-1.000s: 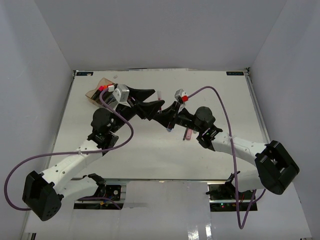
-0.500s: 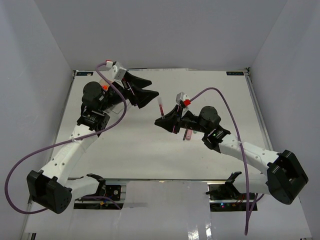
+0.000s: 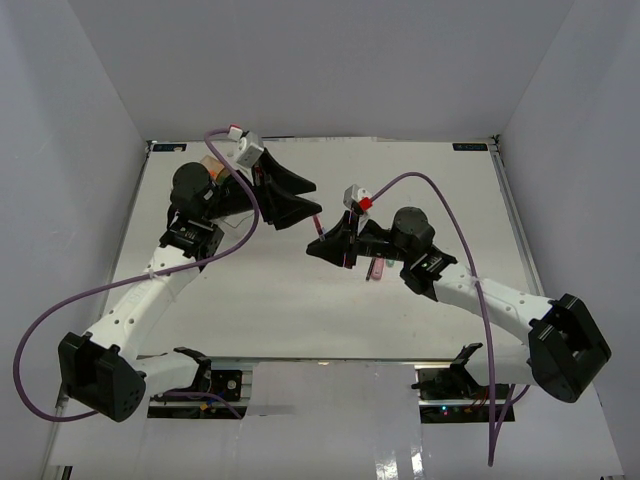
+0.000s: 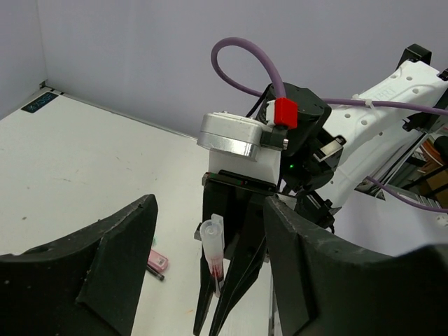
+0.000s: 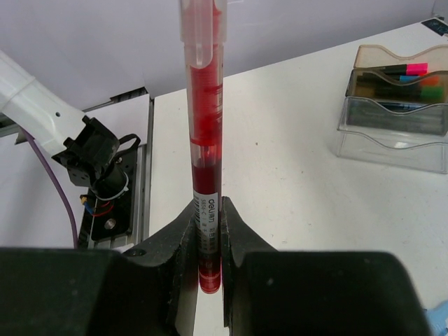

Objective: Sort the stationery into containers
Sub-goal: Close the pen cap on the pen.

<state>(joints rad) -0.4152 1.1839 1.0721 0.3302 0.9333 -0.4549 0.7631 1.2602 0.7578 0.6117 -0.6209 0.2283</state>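
Note:
My right gripper is shut on the lower barrel of a red pen and holds it upright above the table's middle. My left gripper is open. Its fingers stand on either side of the pen's clear cap without touching it. The containers show in the right wrist view: an amber compartment with several colour-capped highlighters, then smoky and clear ones. In the top view the left arm hides most of them at the back left.
A pink marker lies on the table under the right arm, also visible from the left wrist beside a thin black pen. Purple cables loop over both arms. White walls close in the table.
The left arm drew away from the right arm toward the back left, then brought its open jaws around the pen's top. The right gripper shifted slightly toward the front, still holding the pen.

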